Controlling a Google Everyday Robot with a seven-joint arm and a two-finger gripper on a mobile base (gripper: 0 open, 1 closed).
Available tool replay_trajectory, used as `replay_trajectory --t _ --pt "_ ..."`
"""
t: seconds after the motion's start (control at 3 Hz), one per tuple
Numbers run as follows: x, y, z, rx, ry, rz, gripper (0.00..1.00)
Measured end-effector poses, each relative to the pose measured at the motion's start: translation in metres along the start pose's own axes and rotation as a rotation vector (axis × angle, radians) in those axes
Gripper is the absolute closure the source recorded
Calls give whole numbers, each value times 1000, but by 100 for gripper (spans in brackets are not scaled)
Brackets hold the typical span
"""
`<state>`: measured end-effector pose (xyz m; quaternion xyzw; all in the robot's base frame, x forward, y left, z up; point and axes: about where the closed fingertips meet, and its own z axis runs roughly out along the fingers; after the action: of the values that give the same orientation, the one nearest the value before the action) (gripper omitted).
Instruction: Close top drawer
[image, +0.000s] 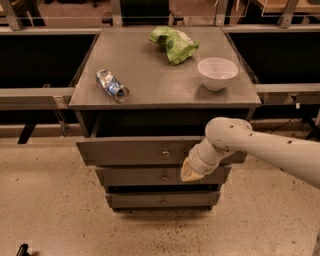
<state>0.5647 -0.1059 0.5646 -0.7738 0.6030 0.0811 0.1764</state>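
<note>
Camera view showed the top drawer (125, 151) sticking out, not shut yet. The gripper (190, 170) was at its front near the knob (165, 155); its grip was unclear.

The gripper (191, 170), at the top drawer (130, 151) front, hides that panel's right part. The arm (270, 147) runs off the right edge.
</note>
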Motion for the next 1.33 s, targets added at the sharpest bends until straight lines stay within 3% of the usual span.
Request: replay_trajectory --t 0.33,0.67,1.0,1.33 --pt "-8 -5 8 -33 29 -41 100" --pt "-5 -24 8 -9 54 -55 100" --pt "-5 -24 8 -9 54 -55 100" --pt "0 -40 3 15 75 -51 100"
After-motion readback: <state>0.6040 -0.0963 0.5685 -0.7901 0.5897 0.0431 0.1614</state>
